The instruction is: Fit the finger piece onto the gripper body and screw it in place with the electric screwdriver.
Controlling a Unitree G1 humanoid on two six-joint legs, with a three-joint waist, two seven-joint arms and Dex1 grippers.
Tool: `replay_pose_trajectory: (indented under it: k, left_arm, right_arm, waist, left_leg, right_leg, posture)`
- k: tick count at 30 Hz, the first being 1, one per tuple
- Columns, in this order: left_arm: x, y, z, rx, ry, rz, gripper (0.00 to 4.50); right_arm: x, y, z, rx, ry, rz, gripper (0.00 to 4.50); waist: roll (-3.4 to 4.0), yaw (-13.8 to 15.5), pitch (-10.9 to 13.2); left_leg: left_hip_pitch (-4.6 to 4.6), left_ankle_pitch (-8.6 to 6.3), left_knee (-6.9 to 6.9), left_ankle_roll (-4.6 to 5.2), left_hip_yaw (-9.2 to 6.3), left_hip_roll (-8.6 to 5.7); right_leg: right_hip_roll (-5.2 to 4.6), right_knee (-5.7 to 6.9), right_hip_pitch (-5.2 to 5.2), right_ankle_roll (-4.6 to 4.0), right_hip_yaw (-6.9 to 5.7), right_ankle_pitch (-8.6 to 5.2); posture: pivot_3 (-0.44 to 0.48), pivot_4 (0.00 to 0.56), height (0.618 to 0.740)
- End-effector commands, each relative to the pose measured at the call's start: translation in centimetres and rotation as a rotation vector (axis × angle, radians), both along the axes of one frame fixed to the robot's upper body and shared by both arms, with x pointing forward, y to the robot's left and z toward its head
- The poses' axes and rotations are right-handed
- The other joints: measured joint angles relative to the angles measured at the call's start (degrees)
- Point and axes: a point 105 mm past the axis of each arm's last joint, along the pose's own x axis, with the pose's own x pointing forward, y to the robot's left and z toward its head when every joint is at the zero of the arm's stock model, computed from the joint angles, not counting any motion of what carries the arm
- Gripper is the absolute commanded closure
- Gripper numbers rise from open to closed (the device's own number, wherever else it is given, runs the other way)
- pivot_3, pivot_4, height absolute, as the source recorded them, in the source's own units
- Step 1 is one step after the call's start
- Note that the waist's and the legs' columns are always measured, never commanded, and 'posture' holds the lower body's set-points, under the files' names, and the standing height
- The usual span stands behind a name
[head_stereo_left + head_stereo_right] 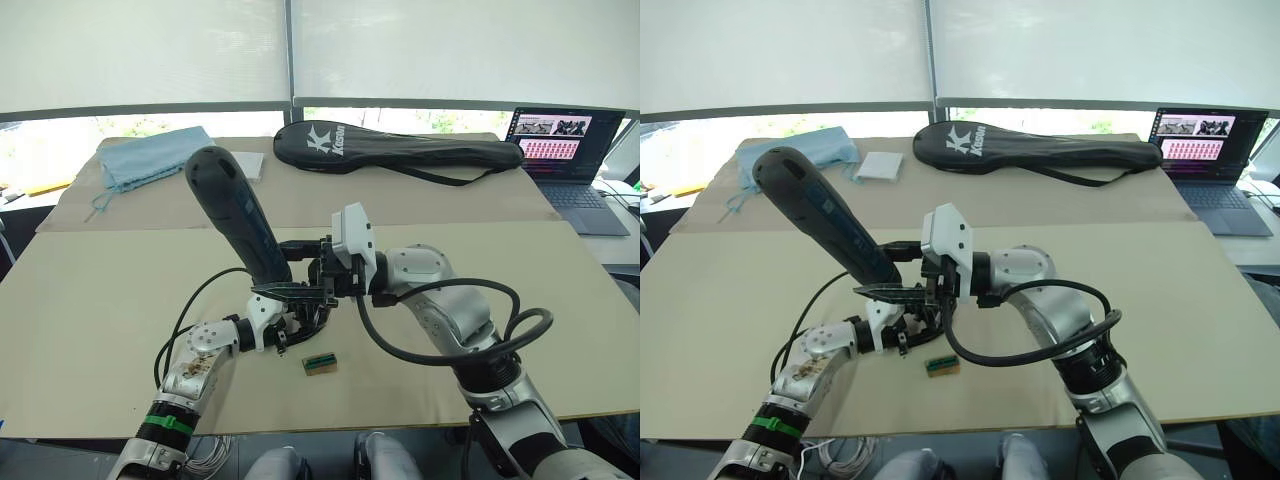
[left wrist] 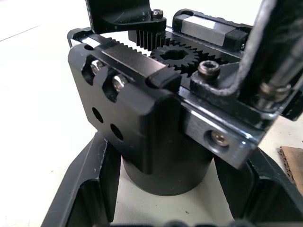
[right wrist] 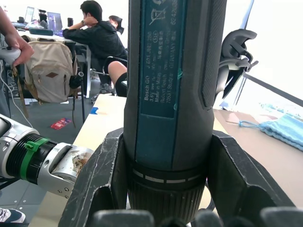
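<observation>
My left gripper (image 1: pixel 290 328) is shut on the gripper body (image 2: pixel 142 118), a chunky black block with a round base, toothed racks and a central gear. It rests low on the table near the front. One black finger (image 2: pixel 120 14) sits on the far rack. The black textured finger piece (image 2: pixel 269 45) stands on the body's other side, with the silver bit (image 2: pixel 284 71) pressed against it. My right gripper (image 1: pixel 315 272) is shut on the electric screwdriver (image 1: pixel 235 215), a thick dark blue tool (image 3: pixel 170 85). It tilts up and to the left, bit end down at the body.
A small tan-and-green block (image 1: pixel 320 363) lies just in front of the grippers. At the back of the cardboard-covered table (image 1: pixel 90 300) are a black racket bag (image 1: pixel 400 150), a blue cloth (image 1: pixel 150 155), a white pad (image 1: pixel 880 165) and a laptop (image 1: pixel 570 150).
</observation>
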Motion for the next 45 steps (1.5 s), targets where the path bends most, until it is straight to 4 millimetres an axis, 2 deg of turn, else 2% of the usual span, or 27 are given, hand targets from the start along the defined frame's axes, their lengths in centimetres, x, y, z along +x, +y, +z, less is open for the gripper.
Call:
replay_pose_trajectory:
  k: [1,7,15,31,34,39,42,45]
  left_arm:
    - [-1.2,-0.1,-2.3,0.045,0.094,-0.029,2.19]
    - [-1.4,-0.1,-2.3,0.044,0.098,-0.029,2.19]
    - [-1.2,0.0,-2.3,0.042,0.099,-0.025,2.19]
    - [-1.2,-0.1,-2.3,0.04,0.098,-0.022,2.19]
    - [-1.2,-0.2,-2.3,0.04,0.099,-0.021,2.19]
    - [-1.0,-0.1,-2.4,0.043,0.098,-0.013,2.19]
    - [-0.8,0.1,-2.5,0.048,0.1,0.005,2.19]
    - [-0.8,0.1,-2.6,0.049,0.1,0.014,2.19]
  right_arm:
    - [1.1,-0.5,-4.0,-0.128,0.1,-0.06,2.58]
    - [1.3,-0.6,-3.8,-0.112,0.103,-0.073,2.58]
    - [2.7,-1.6,-3.0,-0.086,0.109,-0.125,2.58]
    - [2.5,-1.5,-2.9,-0.085,0.105,-0.114,2.58]
    - [2.3,-1.5,-2.1,-0.069,0.085,-0.101,2.58]
    - [1.3,-1.5,1.4,0.034,0.04,-0.032,2.58]
    - [0.1,-2.2,4.4,0.113,-0.027,0.036,2.58]
    - [-0.5,-2.4,5.2,0.133,-0.054,0.067,2.58]
  waist:
    - [0.0,0.0,0.0]
    - [0.01,0.0,0.0]
    - [0.01,0.1,0.0]
    - [0.01,0.1,0.0]
    - [0.01,0.2,0.0]
    - [0.0,0.3,0.0]
    - [-0.07,0.5,0.2]
    - [-0.09,0.6,0.3]
  left_leg:
    - [0.0,0.0,0.0,0.0,0.0,0.0]
    - [0.0,-0.03,-0.03,0.03,0.0,0.01]
    - [-0.03,-0.04,-0.04,0.05,0.0,0.01]
    - [-0.04,-0.1,-0.07,0.06,0.0,0.03]
    - [-0.05,-0.1,-0.08,0.06,0.0,0.03]
    - [-0.13,-0.1,-0.08,0.07,0.0,0.03]
    - [-0.22,-0.09,-0.1,0.1,0.0,0.03]
    - [-0.62,-0.07,-0.1,0.11,0.0,0.01]
  right_leg:
    - [0.0,0.0,0.0,0.0,0.0,0.0]
    - [0.0,-0.02,-0.01,0.0,0.01,0.0]
    - [0.0,-0.03,-0.03,0.0,0.01,0.0]
    - [-0.01,-0.04,-0.04,0.0,0.02,0.0]
    - [-0.01,-0.05,-0.05,0.0,0.02,0.0]
    - [-0.01,-0.06,-0.12,0.0,0.02,0.0]
    - [-0.01,-0.07,-0.21,0.0,0.01,0.0]
    - [-0.02,-0.06,-0.61,-0.01,0.02,0.01]
  posture:
    - [0.0,0.15,0.74]
    - [0.0,0.15,0.74]
    - [0.0,0.15,0.74]
    - [0.0,0.15,0.74]
    - [0.0,0.15,0.74]
    - [0.0,0.15,0.74]
    - [0.0,0.15,0.74]
    - [0.0,0.15,0.74]
